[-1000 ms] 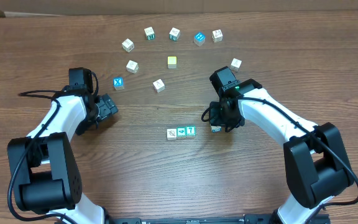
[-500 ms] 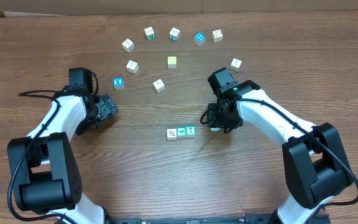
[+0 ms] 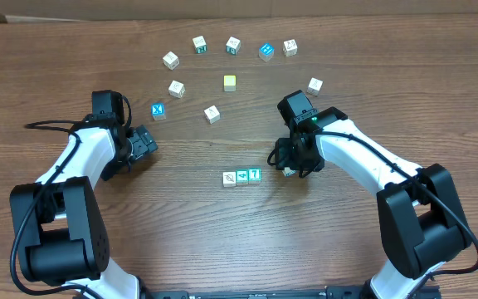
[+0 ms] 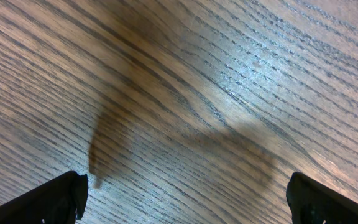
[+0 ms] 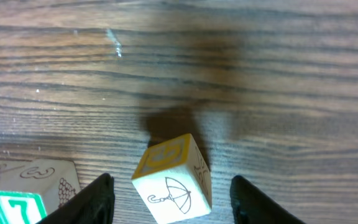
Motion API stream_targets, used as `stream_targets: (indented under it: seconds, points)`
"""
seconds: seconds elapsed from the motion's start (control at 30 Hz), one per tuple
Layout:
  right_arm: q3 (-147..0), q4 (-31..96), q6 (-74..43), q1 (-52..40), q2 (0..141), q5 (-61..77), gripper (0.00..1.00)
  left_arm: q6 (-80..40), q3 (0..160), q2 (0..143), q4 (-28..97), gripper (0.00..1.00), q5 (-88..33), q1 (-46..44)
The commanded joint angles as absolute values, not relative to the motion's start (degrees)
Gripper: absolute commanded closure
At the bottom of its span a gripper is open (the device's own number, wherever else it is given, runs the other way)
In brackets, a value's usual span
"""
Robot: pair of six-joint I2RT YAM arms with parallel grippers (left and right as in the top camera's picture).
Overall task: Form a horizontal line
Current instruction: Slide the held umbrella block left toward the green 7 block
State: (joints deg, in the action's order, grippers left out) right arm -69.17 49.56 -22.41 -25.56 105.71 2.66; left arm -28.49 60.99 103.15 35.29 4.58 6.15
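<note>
One umbrella cube (image 5: pixel 173 180) sits freed as the right pincer (image 3: pixel 290 169) has widened.

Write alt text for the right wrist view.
A cube with an umbrella drawing and a yellow side sits on the table between the open fingers of the right gripper, touching neither. The green 7 cube shows at lower left.

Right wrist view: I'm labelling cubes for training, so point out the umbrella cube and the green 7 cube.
umbrella cube (image 5: pixel 169 196), right wrist view, on its white face with the umbrella drawing.
green 7 cube (image 5: pixel 20 209), right wrist view, on its top face at the 7.
</note>
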Motion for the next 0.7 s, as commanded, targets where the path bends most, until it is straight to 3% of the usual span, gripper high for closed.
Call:
stream_targets:
  seconds: [0.0,0.1,0.33,0.67]
  points:
    - [-68.7,49.1,-22.5,-25.9,106.0,2.0,0.38,-28.3,60.8,103.8,35.3,0.00,4.9,6.3]
    - [-68.7,49.1,-22.4,-25.9,106.0,2.0,0.40,-28.3,60.8,103.8,35.3,0.00,4.9,6.3]
    - [-68.7,49.2,-22.2,-25.9,106.0,2.0,0.55,-28.3,60.8,103.8,35.3,0.00,4.9,6.3]
    - [-68.7,49.6,-22.2,-25.9,106.0,2.0,0.55,-28.3,60.8,103.8,35.3,0.01,4.9,6.3]
